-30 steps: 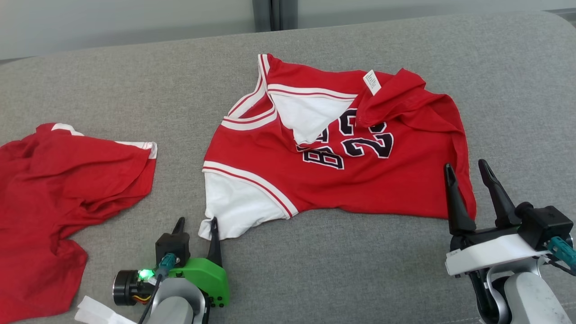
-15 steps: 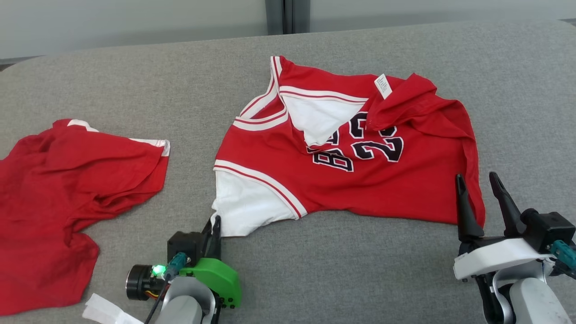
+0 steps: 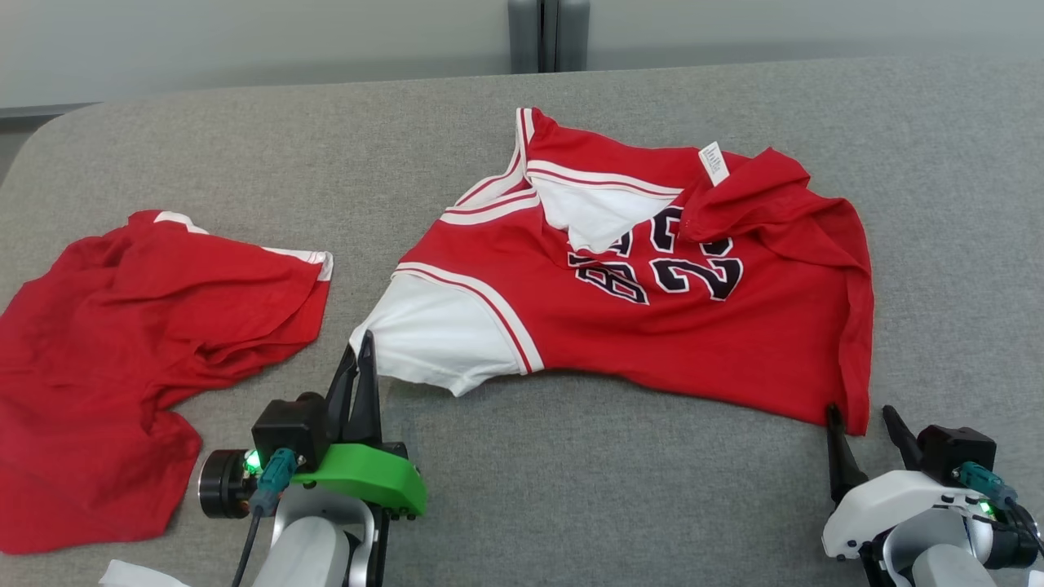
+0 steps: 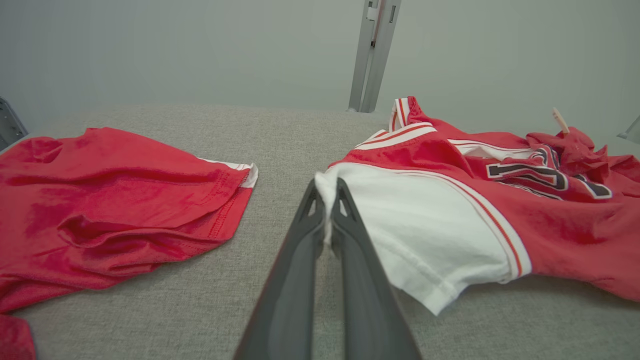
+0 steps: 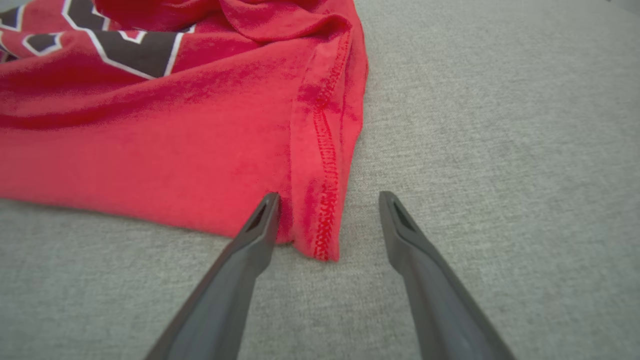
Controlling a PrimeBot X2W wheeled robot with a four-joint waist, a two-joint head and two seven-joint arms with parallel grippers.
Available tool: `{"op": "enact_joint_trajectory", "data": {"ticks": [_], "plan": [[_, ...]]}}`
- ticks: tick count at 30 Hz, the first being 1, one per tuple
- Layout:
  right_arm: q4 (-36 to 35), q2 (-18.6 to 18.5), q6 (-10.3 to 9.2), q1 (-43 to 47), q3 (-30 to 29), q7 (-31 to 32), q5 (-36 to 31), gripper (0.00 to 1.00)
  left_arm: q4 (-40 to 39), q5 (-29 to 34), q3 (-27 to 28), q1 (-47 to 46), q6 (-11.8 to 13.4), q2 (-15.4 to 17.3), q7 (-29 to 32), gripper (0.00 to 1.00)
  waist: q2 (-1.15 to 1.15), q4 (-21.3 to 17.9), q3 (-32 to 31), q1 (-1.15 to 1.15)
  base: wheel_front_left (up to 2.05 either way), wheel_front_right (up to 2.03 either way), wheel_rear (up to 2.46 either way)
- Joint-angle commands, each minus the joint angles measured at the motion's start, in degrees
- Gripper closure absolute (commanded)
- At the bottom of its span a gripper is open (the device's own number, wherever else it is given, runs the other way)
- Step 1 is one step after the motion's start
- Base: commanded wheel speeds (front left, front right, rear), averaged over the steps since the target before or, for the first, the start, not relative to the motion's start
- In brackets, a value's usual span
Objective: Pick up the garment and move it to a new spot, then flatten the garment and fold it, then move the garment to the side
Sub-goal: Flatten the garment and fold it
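Observation:
The garment (image 3: 652, 334) is a red jersey with white panels and dark numerals, lying crumpled on the grey padded surface (image 3: 571, 489). My left gripper (image 3: 359, 349) is shut on the jersey's white near-left corner; the left wrist view shows the white cloth (image 4: 425, 235) pinched between the tips of that gripper (image 4: 327, 189). My right gripper (image 3: 860, 412) stands open at the jersey's near-right red corner. In the right wrist view the stitched hem (image 5: 325, 150) lies between the spread fingers of this gripper (image 5: 325, 197), the left finger touching the cloth.
A second red garment (image 3: 122, 342) lies rumpled at the left, a hand's width from the jersey, also seen as red cloth (image 4: 100, 190) in the left wrist view. A pale wall with a vertical post (image 3: 546, 37) runs behind the surface's far edge.
My left gripper closed on the white corner and lifted it. The head camera shifted. The right gripper stayed open, its tips now at the hem corner.

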Motion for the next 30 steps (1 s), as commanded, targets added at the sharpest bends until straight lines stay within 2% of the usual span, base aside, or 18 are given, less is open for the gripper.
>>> {"op": "enact_joint_trajectory", "data": {"ticks": [1, 11, 19, 30], "plan": [[1.0, 0.1, -0.02, -0.7, -0.4, 0.4, -0.7, 0.0, -0.5, 0.1, 0.4, 0.6, 0.4, 0.3, 0.0, 1.0, 0.0, 0.0, 0.0, 0.0, 0.0, 0.0, 0.0], [5.3, 0.0, -0.01, -1.3, 2.3, 2.0, -4.1, 0.0, -0.7, 0.5, 2.7, 1.6, 1.9, 0.3, 0.0, 1.0, 0.0, -0.8, -0.9, 0.0, 0.0, 0.0, 0.0], [4.7, -2.0, -0.02, -0.8, 3.2, 0.7, -10.6, 0.0, 0.3, -0.2, 3.0, 2.5, 1.7, 0.3, 0.0, 1.0, 0.0, -1.5, -2.4, 0.0, 0.0, 0.0, 0.0], [2.9, -2.0, -0.02, -0.2, 3.0, -0.6, -17.7, 0.0, 0.8, 0.1, 3.4, 3.4, 1.3, 0.3, 0.0, 1.0, 0.0, -1.4, -3.7, 0.0, 0.0, 0.0, 0.0]]}}
